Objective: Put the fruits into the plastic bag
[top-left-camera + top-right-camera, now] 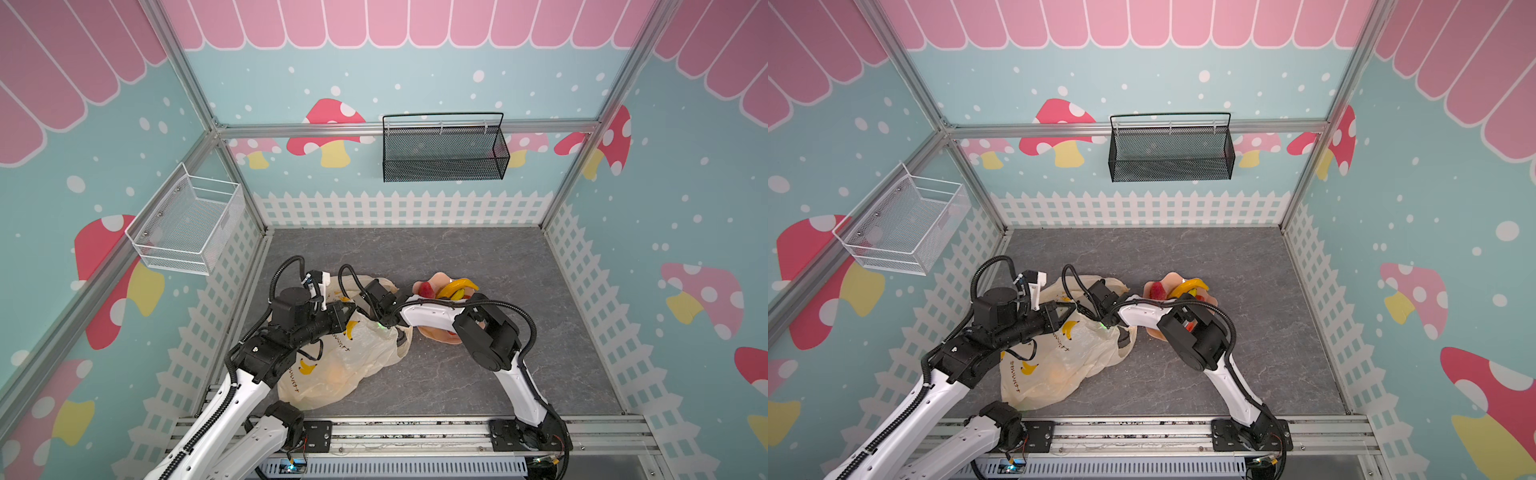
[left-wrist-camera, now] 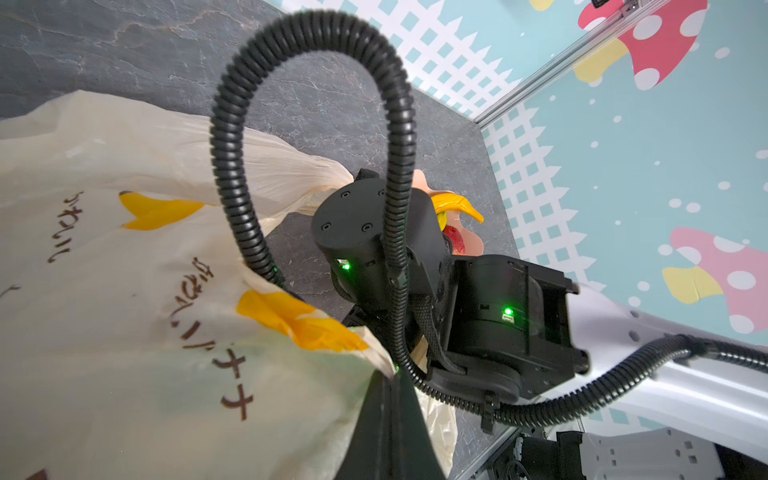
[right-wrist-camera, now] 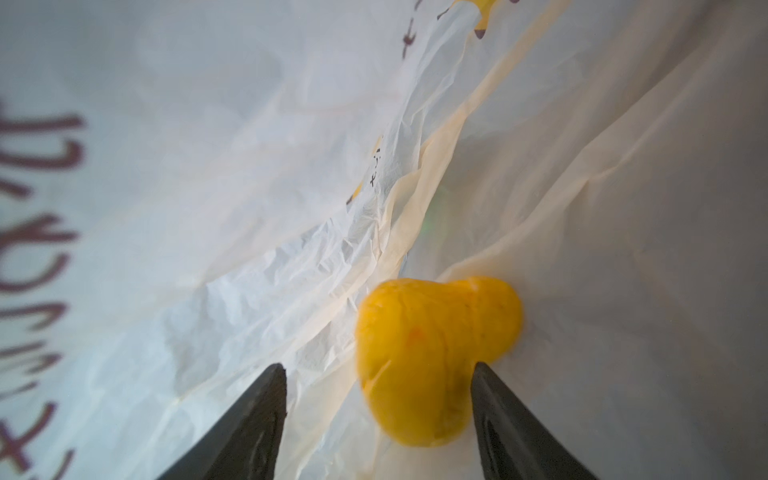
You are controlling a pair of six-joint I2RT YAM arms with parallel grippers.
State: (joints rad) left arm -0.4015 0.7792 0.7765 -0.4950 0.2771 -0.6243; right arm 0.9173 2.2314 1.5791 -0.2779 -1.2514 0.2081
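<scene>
While the left tool [image 2: 390, 388] pinches the rim of the plastic bag [image 1: 332, 374] on the bench [image 1: 457, 257], the right tool [image 3: 378, 365] sits inside the bag with its jaws wide. A yellow fruit [image 3: 436, 353] lies on the film between them, apparently released. Withdraw the tool straight back and avoid snagging the film. A banana [image 1: 457, 286] and a strawberry [image 1: 424, 289] lie on the pink plate [image 1: 434, 336] beside the bag. The bag carries brown Japanese script, of which only ナナ reads clearly.

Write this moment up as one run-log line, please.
left gripper: shut on translucent cream-yellow plastic bag | right gripper: open inside bag, yellow toy fruit between jaws | pink wavy-edged plate: toy banana, red strawberry
</scene>
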